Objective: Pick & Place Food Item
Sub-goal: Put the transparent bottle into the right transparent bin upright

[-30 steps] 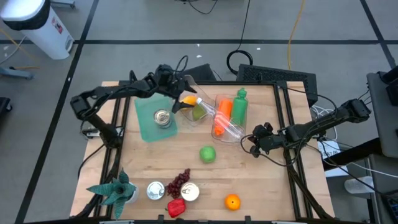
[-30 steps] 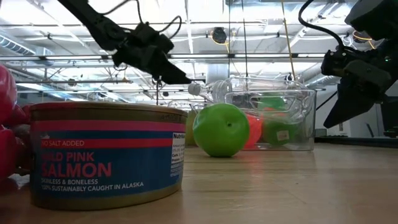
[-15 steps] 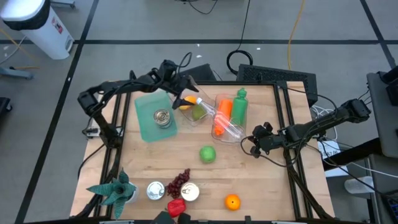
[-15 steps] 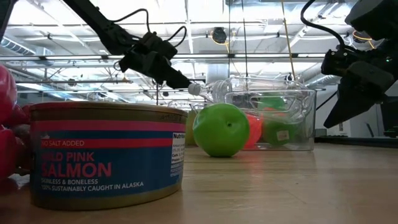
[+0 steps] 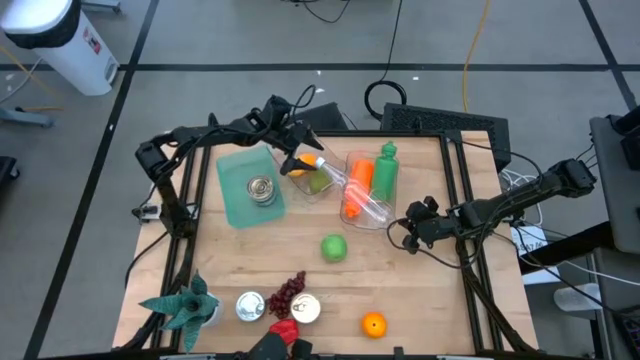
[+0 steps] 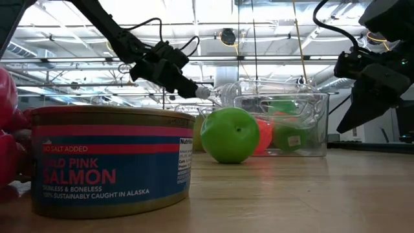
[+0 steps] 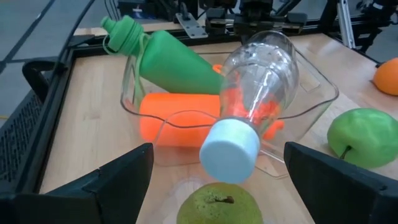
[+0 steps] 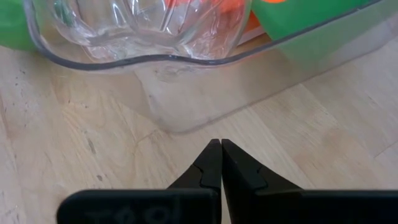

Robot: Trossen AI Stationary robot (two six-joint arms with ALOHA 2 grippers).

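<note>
The clear bin (image 5: 368, 196) at the far middle of the wooden table (image 5: 420, 290) serves as the landmark. Inside it lie a green bottle (image 5: 386, 168) and an orange bottle (image 5: 358, 186), and a clear plastic bottle (image 7: 258, 81) rests slanted across its rim, with its white cap (image 7: 229, 150) sticking out toward the left arm. The left gripper (image 5: 296, 152) hangs in the air just beside that cap, fingers spread wide with nothing between them, above a second clear bin holding a yellow-green pear (image 7: 217, 204) and an orange fruit, which sits against the first bin's left side. Left of the bin, past the second one, a silver can (image 5: 261, 189) stands on a green board (image 5: 236, 195). A green apple (image 5: 333, 247) lies on the table near the bin's front edge. Well in front of the bin, along the table's near edge, sit an orange (image 5: 373, 323), a salmon tin (image 6: 110, 158), purple grapes (image 5: 287, 292), a red pepper (image 5: 283, 333), a second can (image 5: 249, 305) and a small artificial plant (image 5: 186, 305). The right gripper (image 5: 410, 235) waits low by the bin's right front corner, its fingers pressed together and holding nothing, tips pointing at the bin wall.
</note>
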